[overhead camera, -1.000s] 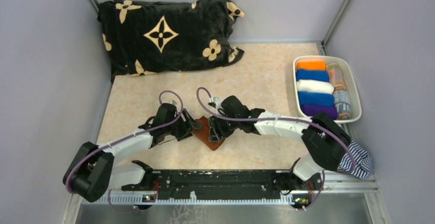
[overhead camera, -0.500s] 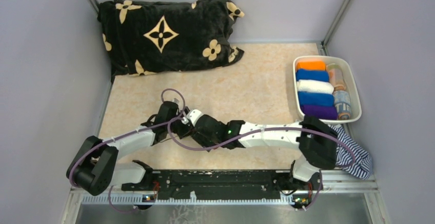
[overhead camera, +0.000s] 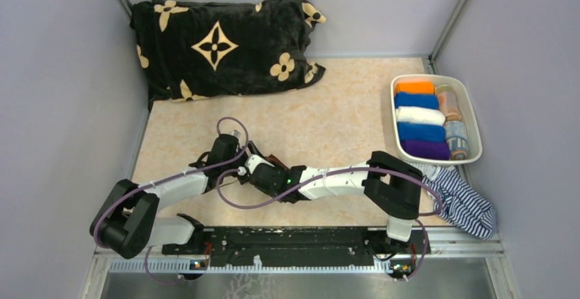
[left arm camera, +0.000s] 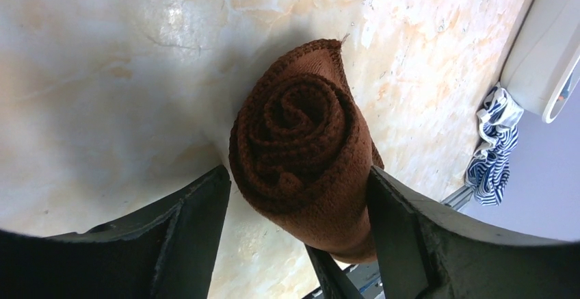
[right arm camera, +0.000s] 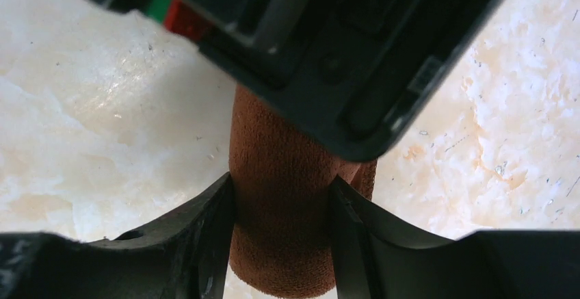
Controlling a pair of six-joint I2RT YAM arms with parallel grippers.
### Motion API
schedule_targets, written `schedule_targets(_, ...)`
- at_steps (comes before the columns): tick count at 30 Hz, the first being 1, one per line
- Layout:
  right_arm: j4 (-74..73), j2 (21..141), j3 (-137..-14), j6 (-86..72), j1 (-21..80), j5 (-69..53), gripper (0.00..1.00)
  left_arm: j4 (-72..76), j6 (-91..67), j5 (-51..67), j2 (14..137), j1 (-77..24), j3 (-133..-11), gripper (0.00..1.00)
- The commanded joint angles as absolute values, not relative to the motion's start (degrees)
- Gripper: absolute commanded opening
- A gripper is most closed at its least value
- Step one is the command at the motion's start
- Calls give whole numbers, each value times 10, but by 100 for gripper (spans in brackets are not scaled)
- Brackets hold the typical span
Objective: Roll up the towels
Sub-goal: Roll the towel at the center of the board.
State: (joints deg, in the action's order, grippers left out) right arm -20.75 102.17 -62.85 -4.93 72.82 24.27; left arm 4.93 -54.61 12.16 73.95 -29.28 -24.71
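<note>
Brown towel (left arm camera: 301, 148) is wound into a tight spiral and sits front-centre over the table (overhead camera: 342, 107), where the two arms meet. Left gripper (left arm camera: 297, 174) stands fairly wide with both fingers pressed on opposite sides of the roll, spiral end facing its camera. Right gripper (right arm camera: 280, 184) is part-closed around the same roll further along its length, with both fingers touching the cloth. Can't tell if the roll is lifted or resting on the table. The loose tail corner pokes out at the top of the spiral in the left wrist view. My read: that's the risk, since letting go with the wrong hand first could let it spring open. Roll looks nearly finished, but the step is still shaping and tightening it. One gripper should squeeze firmly across the tail before the other opens. Open slowly and back straight out along the roll axis without dragging the outer layer. The wrists are crowded, with the left housing overhanging the right's view, so separate them before any swing. Likely destination is the tray (overhead camera: 472, 107) on the right, where finished rolls (overhead camera: 417, 115) lie side by side. Space there looks tight. Avoid the striped cloth (overhead camera: 465, 206) beside it.
</note>
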Motion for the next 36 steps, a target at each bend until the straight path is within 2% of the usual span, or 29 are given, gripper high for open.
schedule_targets(1,-233,1062,-622,-68,715,184,46,-21,-535,99,718,-296,-217,80)
schedule_targets(11,-202,1044,-589,-99,645,-20,33,-65,-572,89,612,-293,-201,85)
schedule_targets(17,-149,1018,-557,-134,604,-142,33,-54,-584,101,597,-294,-190,85)
schedule_targets(24,-106,1011,-532,-167,567,-235,33,-2,-583,117,657,-294,-200,82)
schedule_targets(29,-88,1026,-520,-194,544,-270,33,17,-582,127,679,-294,-211,83)
schedule_targets(36,-65,1029,-501,-212,529,-291,33,34,-591,105,618,-294,-194,85)
